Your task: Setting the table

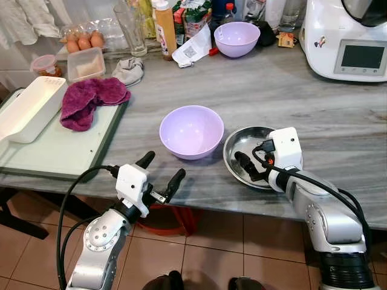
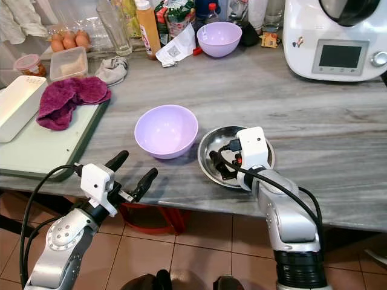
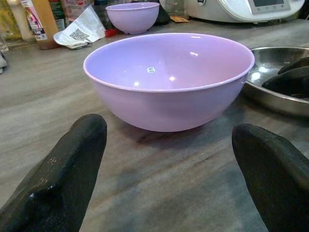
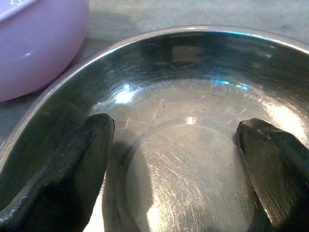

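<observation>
Two bowls sit side by side near the surface's front edge: lilac bowl (image 1: pixel 191 131), steel bowl (image 1: pixel 249 156) at its 3 o'clock. Right hand (image 1: pixel 250 167), open, rests inside the steel bowl; left hand (image 1: pixel 161 172), open, hovers at the lilac bowl's 7 o'clock.

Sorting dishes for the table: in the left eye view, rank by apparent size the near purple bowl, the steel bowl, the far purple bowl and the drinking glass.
1. Near purple bowl and steel bowl: look alike, unranked; the right gripper hides part of the steel one.
2. Far purple bowl, perhaps only smaller from distance.
3. Drinking glass.
</observation>
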`<state>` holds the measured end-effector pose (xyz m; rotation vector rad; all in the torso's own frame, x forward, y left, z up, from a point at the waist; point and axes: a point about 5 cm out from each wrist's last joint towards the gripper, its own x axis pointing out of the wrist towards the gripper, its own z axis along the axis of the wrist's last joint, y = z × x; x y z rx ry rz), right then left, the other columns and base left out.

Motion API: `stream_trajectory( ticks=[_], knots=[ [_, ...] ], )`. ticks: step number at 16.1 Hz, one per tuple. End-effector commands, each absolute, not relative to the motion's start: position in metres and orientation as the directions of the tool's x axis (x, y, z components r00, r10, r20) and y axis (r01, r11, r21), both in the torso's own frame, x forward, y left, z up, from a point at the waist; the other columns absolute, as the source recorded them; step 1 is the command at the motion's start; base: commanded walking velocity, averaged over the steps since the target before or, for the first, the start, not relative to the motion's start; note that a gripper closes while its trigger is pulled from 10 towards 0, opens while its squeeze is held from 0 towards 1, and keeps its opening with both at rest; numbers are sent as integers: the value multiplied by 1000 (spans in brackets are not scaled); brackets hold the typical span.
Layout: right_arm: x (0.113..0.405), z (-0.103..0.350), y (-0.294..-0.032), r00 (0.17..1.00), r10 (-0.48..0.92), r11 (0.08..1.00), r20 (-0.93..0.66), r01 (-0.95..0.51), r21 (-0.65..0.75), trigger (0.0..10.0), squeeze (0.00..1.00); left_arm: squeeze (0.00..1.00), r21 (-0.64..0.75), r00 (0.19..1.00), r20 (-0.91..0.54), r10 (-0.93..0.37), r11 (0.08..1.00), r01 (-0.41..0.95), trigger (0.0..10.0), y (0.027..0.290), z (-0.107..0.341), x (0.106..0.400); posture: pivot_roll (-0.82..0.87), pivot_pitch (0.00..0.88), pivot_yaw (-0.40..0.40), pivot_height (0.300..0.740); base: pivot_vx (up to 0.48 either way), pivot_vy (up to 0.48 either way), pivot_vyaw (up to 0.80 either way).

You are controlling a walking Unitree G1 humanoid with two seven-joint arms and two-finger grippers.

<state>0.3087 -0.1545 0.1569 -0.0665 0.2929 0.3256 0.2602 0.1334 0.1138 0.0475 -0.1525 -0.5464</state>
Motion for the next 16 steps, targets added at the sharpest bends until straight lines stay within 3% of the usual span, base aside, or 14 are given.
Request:
stream_trajectory(
  ticks=[1, 9, 14, 16],
  knots=[
    [311, 156, -148, 898, 329, 938, -293, -348, -12, 10000, 263, 0, 90, 850, 116, -514, 858, 506, 10000, 135, 110, 259, -158, 172, 82, 740, 0, 0, 0],
    [316, 157, -136, 894, 362, 929, -264, -369, 21, 10000, 259, 0, 91, 846, 110, -522, 853, 514, 10000, 132, 108, 261, -166, 174, 88, 740, 0, 0, 0],
    [315, 158, -139, 904, 353, 933, -242, -358, 25, 10000, 259, 0, 92, 846, 109, -523, 852, 515, 10000, 132, 108, 261, -164, 173, 91, 740, 0, 0, 0],
    [310, 171, -148, 932, 330, 944, -152, -330, 24, 10000, 259, 0, 96, 847, 111, -520, 854, 512, 10000, 133, 109, 261, -161, 175, 88, 740, 0, 0, 0]
  ],
)
